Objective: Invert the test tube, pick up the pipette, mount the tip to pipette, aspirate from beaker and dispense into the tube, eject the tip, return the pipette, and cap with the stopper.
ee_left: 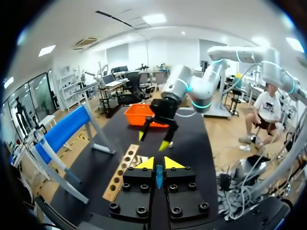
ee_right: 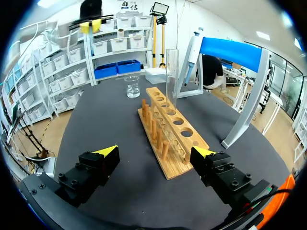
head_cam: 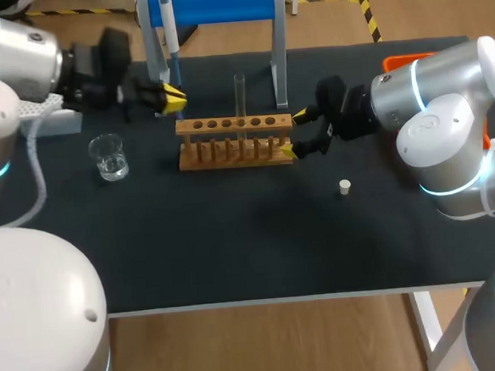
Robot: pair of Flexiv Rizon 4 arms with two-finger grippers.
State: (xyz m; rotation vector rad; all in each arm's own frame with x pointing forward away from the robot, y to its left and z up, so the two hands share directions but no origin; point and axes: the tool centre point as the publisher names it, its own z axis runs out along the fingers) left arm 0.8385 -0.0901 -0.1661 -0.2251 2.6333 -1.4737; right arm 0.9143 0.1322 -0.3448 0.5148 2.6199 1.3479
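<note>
1. Black desk [head_cam: 235,254]: test tube [head_cam: 240,93] upright in rack [head_cam: 236,140]; pipette [head_cam: 167,25] hanging on stand [head_cam: 218,2] behind.
2. Left end effector [head_cam: 173,97] closed on a small blue thing; right end effector [head_cam: 293,133] open at rack's end.
3. Probably best: keep left end effector closed, bring the blue thing to the test tube.

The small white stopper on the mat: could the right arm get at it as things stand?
Probably yes. The stopper lies alone on the black mat, near the right pincer, which is open by the wooden rack, and nothing stands between them.
</note>
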